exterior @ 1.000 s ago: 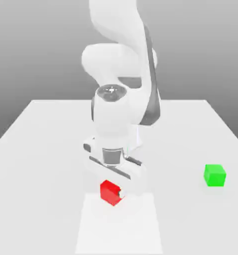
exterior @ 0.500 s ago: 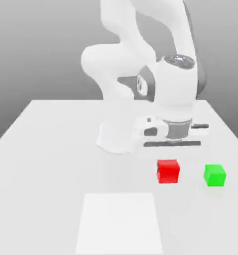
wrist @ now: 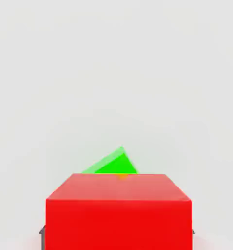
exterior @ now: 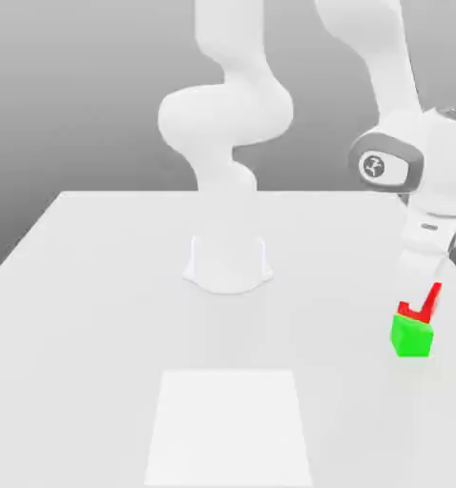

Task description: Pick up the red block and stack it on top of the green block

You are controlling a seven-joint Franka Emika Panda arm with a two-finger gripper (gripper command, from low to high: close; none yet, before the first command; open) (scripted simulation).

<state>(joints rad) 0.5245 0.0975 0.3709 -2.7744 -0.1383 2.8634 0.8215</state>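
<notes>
Exterior view: the red block (exterior: pixel 420 306) sits right on top of the green block (exterior: pixel 411 335), with the gripper (exterior: pixel 420 295) hanging directly above the green block and mostly covering the red. My worry is that if the red sits off-centre on the green, it'll tip or slide off once released.

Hand view: the red block (wrist: pixel 118 210) is up close between the jaws, with a corner of the green block (wrist: pixel 112 164) poking out just behind it. Can't tell whether the jaws are gripping or already loose.
</notes>
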